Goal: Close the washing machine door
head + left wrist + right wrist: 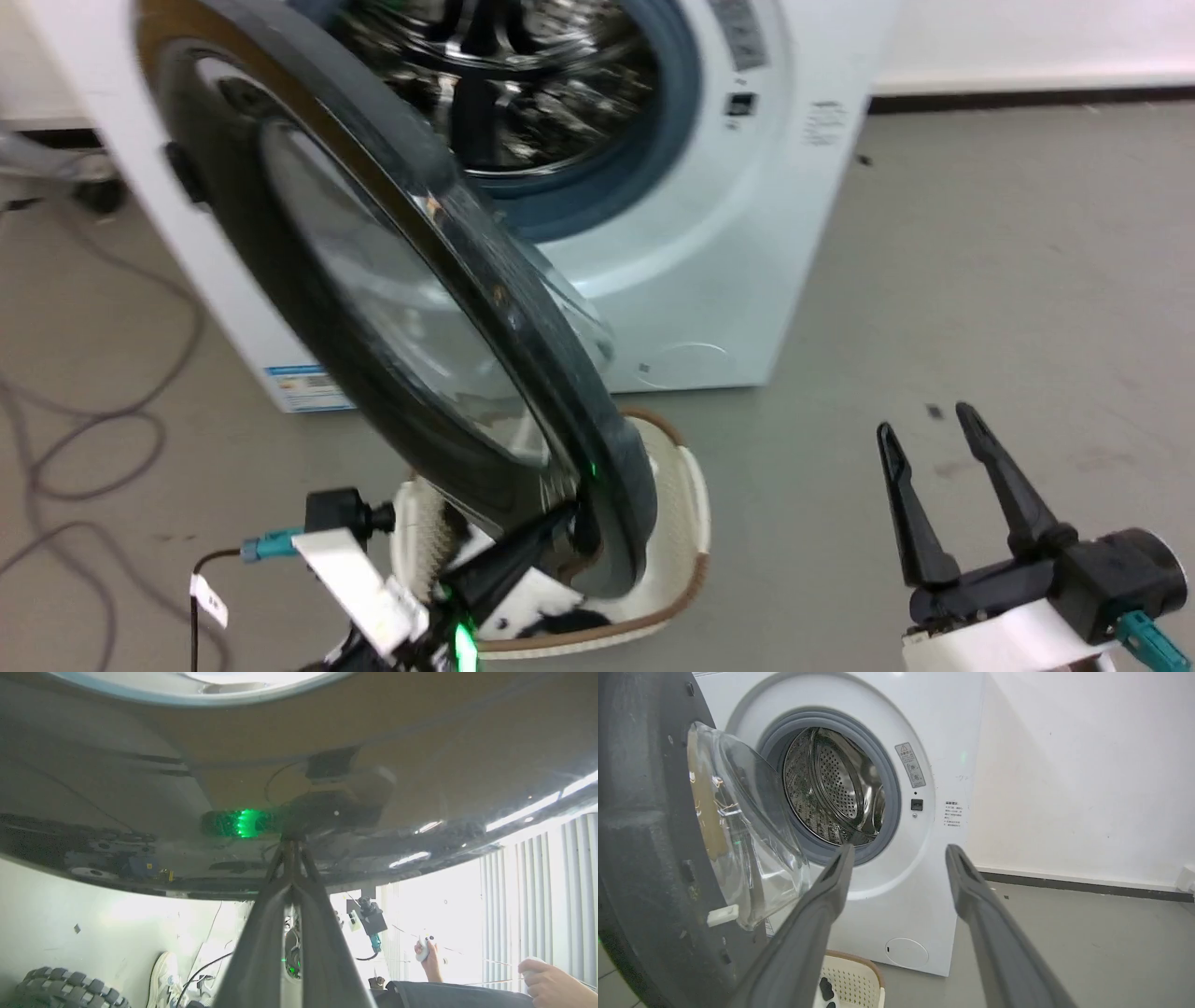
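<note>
The washing machine (709,271) stands white at the top of the head view, its steel drum (831,788) exposed. The washing machine door (392,308) is swung well out from the front, black frame and clear glass bowl (738,826) facing the opening. My left gripper (565,518) is shut, and its fingertips (292,847) press against the door's glossy outer face (327,728) near the free rim. My right gripper (922,420) is open over bare floor to the right, apart from the door, and holds nothing (899,851).
A cream laundry basket (686,523) sits on the floor under the door's lower rim. Cables (56,439) loop on the floor at left. Behind my left arm are a person's hands (546,975), a shoe (163,975) and a tyre (60,989).
</note>
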